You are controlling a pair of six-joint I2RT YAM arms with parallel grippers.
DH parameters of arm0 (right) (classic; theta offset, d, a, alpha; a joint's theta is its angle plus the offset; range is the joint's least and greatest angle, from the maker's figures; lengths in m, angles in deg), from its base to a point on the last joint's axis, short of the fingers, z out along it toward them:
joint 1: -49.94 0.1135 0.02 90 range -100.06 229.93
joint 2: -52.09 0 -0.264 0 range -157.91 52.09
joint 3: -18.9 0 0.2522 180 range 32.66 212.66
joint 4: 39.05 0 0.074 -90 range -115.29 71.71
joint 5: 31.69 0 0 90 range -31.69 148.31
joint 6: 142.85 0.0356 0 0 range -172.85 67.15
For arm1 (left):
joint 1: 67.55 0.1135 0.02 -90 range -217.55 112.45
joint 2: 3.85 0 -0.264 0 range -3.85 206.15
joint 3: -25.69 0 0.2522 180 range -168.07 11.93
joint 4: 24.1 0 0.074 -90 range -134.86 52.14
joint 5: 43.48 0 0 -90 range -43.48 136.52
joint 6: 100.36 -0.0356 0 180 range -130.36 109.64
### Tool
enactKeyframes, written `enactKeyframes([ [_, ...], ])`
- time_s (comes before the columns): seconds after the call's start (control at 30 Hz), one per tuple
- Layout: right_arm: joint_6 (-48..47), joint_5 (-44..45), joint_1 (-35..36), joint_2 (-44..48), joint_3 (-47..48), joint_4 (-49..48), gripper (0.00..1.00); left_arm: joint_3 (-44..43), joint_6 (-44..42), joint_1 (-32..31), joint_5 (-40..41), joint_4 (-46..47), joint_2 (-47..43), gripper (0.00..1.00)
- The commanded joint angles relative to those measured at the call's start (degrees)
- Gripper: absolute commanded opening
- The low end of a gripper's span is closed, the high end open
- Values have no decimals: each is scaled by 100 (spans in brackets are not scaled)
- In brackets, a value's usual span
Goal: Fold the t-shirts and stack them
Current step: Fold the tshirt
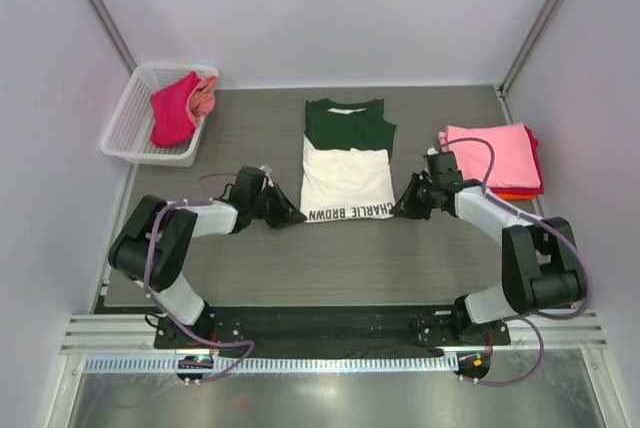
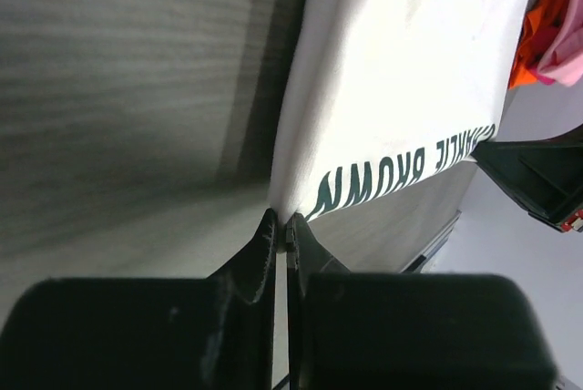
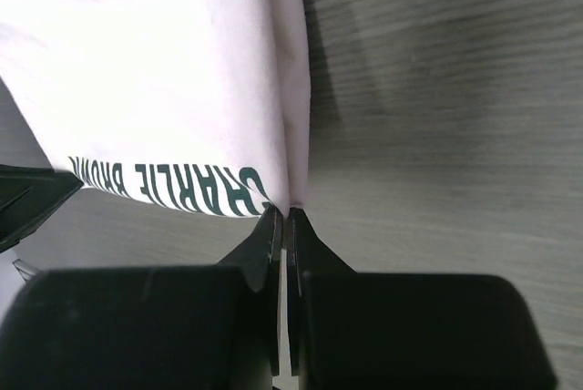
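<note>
Top external showed the left pincer (image 1: 284, 215) clenched on the near-left corner of the cream t-shirt (image 1: 346, 174), which lay flat on the bench (image 1: 350, 268), and the right pincer (image 1: 404, 209) clenched on its near-right corner. The cloth looked soft and light, best taken at corners; how much hem each pinched was hidden

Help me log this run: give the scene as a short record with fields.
cream tee: flat, mid-table, print toward the arms
left jaws: shut on its near left corner
right jaws: shut on its near right corner
stack: folded, far right, pink on top
basket: far left, holds crumpled tees
</note>
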Motion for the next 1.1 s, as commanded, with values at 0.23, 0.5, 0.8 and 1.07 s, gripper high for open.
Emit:
enactKeyframes([
  [0.23,-220,154,9,2366,-551,1312,1,773,320,-832,229,-812,-2270,0],
  [0.5,-299,673,0,3231,607,2367,1,344,444,-895,528,-2123,-4029,0],
  [0.8,-396,884,-61,1607,2032,2078,1,-965,66,-421,362,-2344,-2994,0],
  [1.07,-396,735,-422,-45,3155,1604,1,-2344,-172,107,204,-2265,-1309,0],
])
